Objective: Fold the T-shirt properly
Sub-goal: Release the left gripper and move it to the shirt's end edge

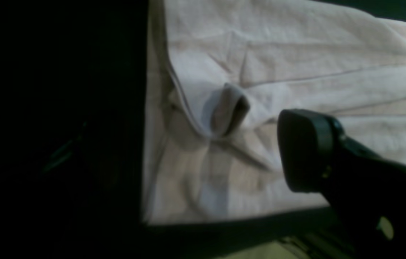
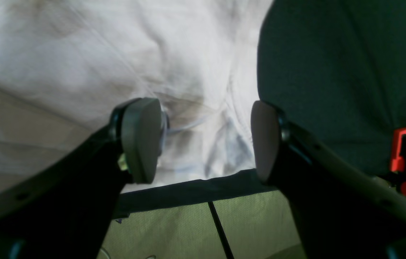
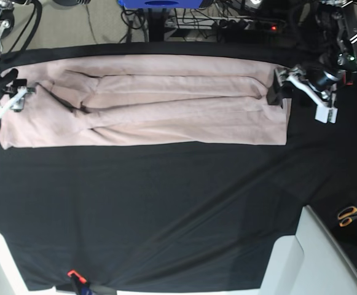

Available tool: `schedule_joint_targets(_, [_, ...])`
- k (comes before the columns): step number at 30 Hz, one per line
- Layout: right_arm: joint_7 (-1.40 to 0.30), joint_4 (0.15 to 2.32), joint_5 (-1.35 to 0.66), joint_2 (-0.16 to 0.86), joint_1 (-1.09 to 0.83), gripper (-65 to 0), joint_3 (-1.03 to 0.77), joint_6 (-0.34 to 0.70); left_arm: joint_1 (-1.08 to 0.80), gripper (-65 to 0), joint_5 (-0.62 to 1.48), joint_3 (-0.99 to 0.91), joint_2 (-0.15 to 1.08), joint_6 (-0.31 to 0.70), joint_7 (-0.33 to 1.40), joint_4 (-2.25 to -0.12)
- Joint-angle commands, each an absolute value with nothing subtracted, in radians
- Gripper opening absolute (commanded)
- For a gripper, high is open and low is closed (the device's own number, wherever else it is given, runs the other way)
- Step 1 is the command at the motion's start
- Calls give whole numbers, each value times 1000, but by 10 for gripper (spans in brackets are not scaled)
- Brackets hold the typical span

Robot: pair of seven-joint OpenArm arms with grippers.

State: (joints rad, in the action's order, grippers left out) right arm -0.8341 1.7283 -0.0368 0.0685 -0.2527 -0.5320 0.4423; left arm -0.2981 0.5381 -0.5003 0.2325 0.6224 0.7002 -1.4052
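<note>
The T-shirt (image 3: 147,101) lies along the far edge of the black tablecloth (image 3: 166,209) as a long band, both lengthwise folds laid in. The left gripper (image 3: 304,92) stands spread and empty, with the shirt's end edge just beside its fingers; the right gripper (image 2: 206,140) is likewise spread, with the other end's cloth lying between its fingers (image 2: 142,140) but unpinched. Judged step: lengthwise fold released; the next move calls for regripping both corners of one end and carrying it across the band.

Base cam looks straight down on the whole counter (image 3: 166,209). Both wrist cams sit close over opposite ends of the T-shirt (image 3: 144,101), past their gripper fingers; all three share it.
</note>
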Motion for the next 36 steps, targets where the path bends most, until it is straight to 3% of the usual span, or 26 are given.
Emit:
schedule_joint_targets(1, [-819,1747,-38,81,-248,-272,-535,440,-286,0,532,-510,243,636,685,-1405])
schedule_joint_targets(9, [-819,1747,-38,81,-248,-272,-535,440,-243,0,489,-499,245,639,545,-1248])
schedule_joint_targets(19, [-819,1747,-38,81,-248,-272,-535,440,-159,0,483,-499,245,694,545,-1069])
schedule_joint_targets(26, [-819,1747,-38,81,-246,-272,-533,440,-170,0,487,-437,234,694,545,-1053])
schedule_joint_targets(36, [-819,1747,-38,79,-243,-272,-533,440,-145,-392,489,-441,239,691,544,-961])
